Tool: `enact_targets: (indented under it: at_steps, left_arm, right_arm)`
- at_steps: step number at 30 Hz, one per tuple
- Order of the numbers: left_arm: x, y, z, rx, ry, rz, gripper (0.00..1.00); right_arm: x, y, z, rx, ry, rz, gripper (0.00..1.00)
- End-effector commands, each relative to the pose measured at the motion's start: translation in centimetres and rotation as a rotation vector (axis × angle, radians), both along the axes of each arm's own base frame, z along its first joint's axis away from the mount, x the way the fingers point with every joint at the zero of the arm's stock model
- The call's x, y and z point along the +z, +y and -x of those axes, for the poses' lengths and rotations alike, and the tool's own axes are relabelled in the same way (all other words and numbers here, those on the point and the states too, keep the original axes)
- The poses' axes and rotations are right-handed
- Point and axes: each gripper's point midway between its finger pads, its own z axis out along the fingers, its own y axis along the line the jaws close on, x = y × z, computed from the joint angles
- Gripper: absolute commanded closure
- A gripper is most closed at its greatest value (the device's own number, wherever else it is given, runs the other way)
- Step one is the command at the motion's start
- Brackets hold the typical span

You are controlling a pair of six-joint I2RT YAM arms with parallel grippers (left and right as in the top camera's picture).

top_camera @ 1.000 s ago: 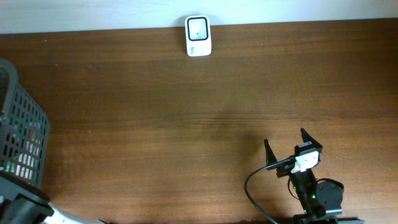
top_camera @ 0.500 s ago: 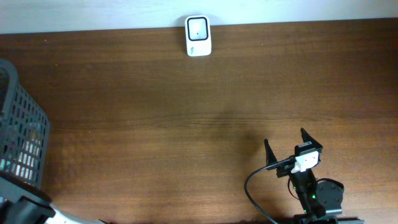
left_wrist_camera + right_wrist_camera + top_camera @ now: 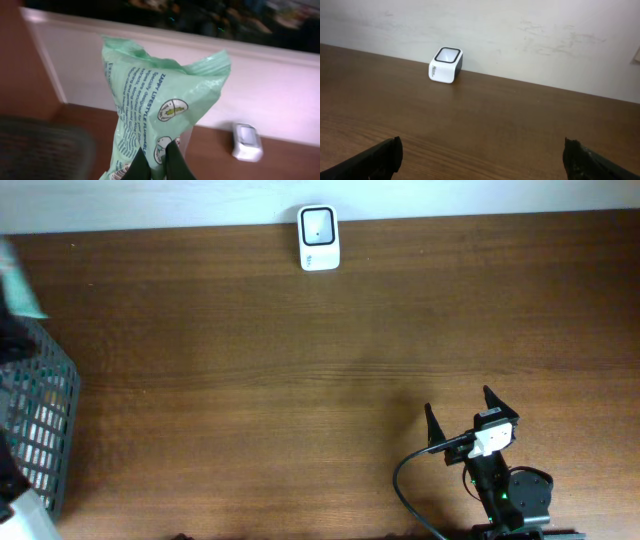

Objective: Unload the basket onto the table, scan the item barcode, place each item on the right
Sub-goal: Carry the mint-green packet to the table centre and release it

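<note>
**Overhead.** The white scanner [image 3: 319, 238] stands at the far edge of the brown tabletop [image 3: 300, 380], right against the pale wall [image 3: 450, 195]. At the left border a grey mesh basket [image 3: 45, 425] is partly cut off. Just above it a pale green blur marks the green pouch [image 3: 16, 280], too smeared to read and well apart from the scanner. The claw holding it cannot be made out here. Near the lower right the right claw [image 3: 458, 402] hovers over bare wood with its two dark fingers spread wide and nothing between them. A black cable [image 3: 405, 480] loops beside its arm.

**Left wrist.** The left claw [image 3: 157, 152] is clamped on the green pouch [image 3: 160, 105] at its lower part, the two dark fingers [image 3: 175, 162] pressed close together with the crumpled film pinched between them. The pouch rises upright from the grip, its printed text and round emblems facing the camera, with no barcode to be seen on this side. The scanner [image 3: 246, 141] sits beyond and to the right of the pouch, on the tabletop by the wall, not touching it. The basket [image 3: 45, 147] is a dark blur at lower left.

**Right wrist.** The right claw [image 3: 482, 145] has its fingers far apart at the two lower corners and is empty. The scanner [image 3: 446, 65] stands ahead and to the left, well away from it, its dark window turned upward. The pouch does not appear in this view.
</note>
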Motion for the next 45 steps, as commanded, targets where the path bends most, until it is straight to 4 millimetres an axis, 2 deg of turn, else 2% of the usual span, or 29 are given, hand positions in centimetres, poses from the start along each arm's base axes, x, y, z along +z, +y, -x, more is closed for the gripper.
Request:
enact_targets:
  at_steps: [1,3,7,8,15,18,20,21,24,26,28,30,32,34,37,38,40,41,42,44,45]
  left_arm:
    - [-2.9,-5.1,-2.1,-0.153,0.101,0.054,1.0]
    - [-6.3,-9.2,-4.1,-0.263,0.198,0.031,1.0]
    - [-12.9,-14.6,-5.9,-0.338,0.412,-0.017,1.0]
    - [-15.2,-16.5,-6.3,-0.375,0.477,-0.036,1.0]
    - [-25.5,-23.9,-7.7,-0.509,0.765,-0.118,1.0]
    - [-30.0,-26.5,-7.5,-0.548,0.896,-0.122,1.0]
    - [-33.3,-28.8,-7.1,-0.576,0.977,-0.129,1.0]
    - [-35.6,-30.6,-7.0,-0.603,1.014,-0.144,1.0]
    - [-39.3,-33.1,-7.0,-0.624,1.062,-0.149,1.0]
    - [-40.4,-34.1,-6.7,-0.643,1.075,-0.165,0.77]
    - [-40.4,-34.6,-6.7,-0.654,1.065,-0.17,0.55]
    - [-40.1,-35.3,-7.2,-0.672,1.035,-0.157,0.01]
    - [-40.0,-35.4,-7.4,-0.673,1.027,-0.156,0.01]
    - [-38.6,-35.2,-8.2,-0.666,0.997,-0.146,0.01]
    - [-33.3,-34.2,-10.1,-0.66,0.884,-0.147,0.01]
    - [-30.2,-33.2,-10.8,-0.641,0.825,-0.134,0.01]
    - [-24.2,-30.4,-11.8,-0.588,0.707,-0.099,0.01]
    - [-22.0,-29.0,-12.0,-0.561,0.663,-0.087,0.01]
    - [-19.3,-26.7,-12.1,-0.518,0.604,-0.074,0.01]
    - [-15.3,-21.7,-11.9,-0.441,0.507,-0.095,0.01]
    - [-12.6,-17.7,-11.1,-0.354,0.442,-0.082,0.01]
  right_arm:
    - [-0.2,-0.1,0.0,-0.004,0.003,0.003,0.01]
    - [-0.2,-0.1,0.0,-0.004,0.003,0.004,0.01]
    - [-0.2,-0.1,0.0,-0.004,0.003,0.004,0.02]
    - [-0.2,-0.1,0.0,-0.004,0.003,0.003,0.02]
    - [-0.2,-0.1,0.0,-0.004,0.003,0.003,0.02]
    - [-0.2,-0.1,0.0,-0.004,0.003,0.003,0.02]
    - [-0.2,-0.1,0.0,-0.004,0.003,0.004,0.02]
    - [-0.2,-0.1,0.0,-0.004,0.003,0.003,0.02]
    - [-0.2,-0.1,0.0,-0.004,0.003,0.003,0.02]
    - [-0.2,-0.1,0.0,-0.004,0.003,0.003,0.02]
    - [-0.2,-0.1,0.0,-0.004,0.003,0.003,0.02]
    - [-0.2,-0.1,0.0,-0.004,0.003,0.004,0.02]
    - [-0.2,-0.1,0.0,-0.004,0.003,0.004,0.02]
    - [-0.2,-0.1,0.0,-0.004,0.003,0.004,0.02]
    - [-0.2,-0.1,0.0,-0.004,0.003,0.003,0.02]
    - [-0.2,-0.1,0.0,-0.004,0.003,0.003,0.01]
    - [-0.2,-0.1,0.0,-0.004,0.003,0.003,0.02]
    - [-0.2,-0.1,0.0,-0.004,0.003,0.004,0.02]
    - [-0.2,-0.1,0.0,-0.004,0.003,0.003,0.02]
    - [-0.2,-0.1,0.0,-0.004,0.003,0.003,0.02]
    - [-0.2,-0.1,0.0,-0.004,0.003,0.003,0.02]
